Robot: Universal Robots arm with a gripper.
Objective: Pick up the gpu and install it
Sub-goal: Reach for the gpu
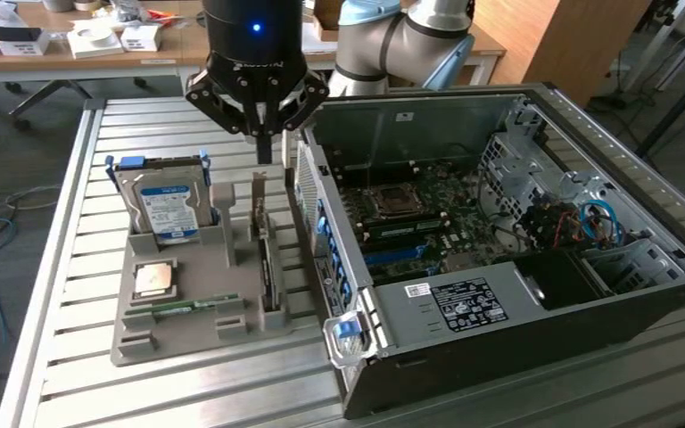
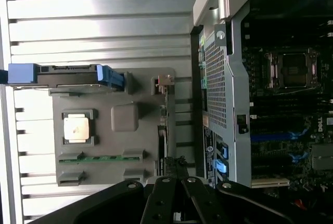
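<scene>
Gripper (image 1: 264, 150) hangs with its fingers pressed together on nothing, tips pointing down well above the middle of the gpu (image 1: 268, 267). The card stands on its long edge in a slot of the grey tray (image 1: 128, 343), directly beneath the gripper and running under it toward the near side of the table (image 1: 69, 178).

By my judgement the gpu is light and stiff but fragile: a thin board with exposed parts that should not be bent or squeezed hard. Its upper edge is the part within reach. A pinch across the thickness near the middle of that edge should lift it without twisting. Taken far off-centre, so narrow a card could pivot between the fingers.

On the exterior view's left of the gripper and lower down, the tray holds a blue-labelled hard drive (image 1: 170, 207) standing upright. Nearer the camera lie a flat processor chip (image 1: 154, 280) and a green memory stick (image 1: 185, 309) in its groove. On the exterior view's right of the gripper, the open computer case (image 1: 521, 357) lies on its side just beside the tray, with its motherboard (image 1: 420, 209) exposed.
</scene>
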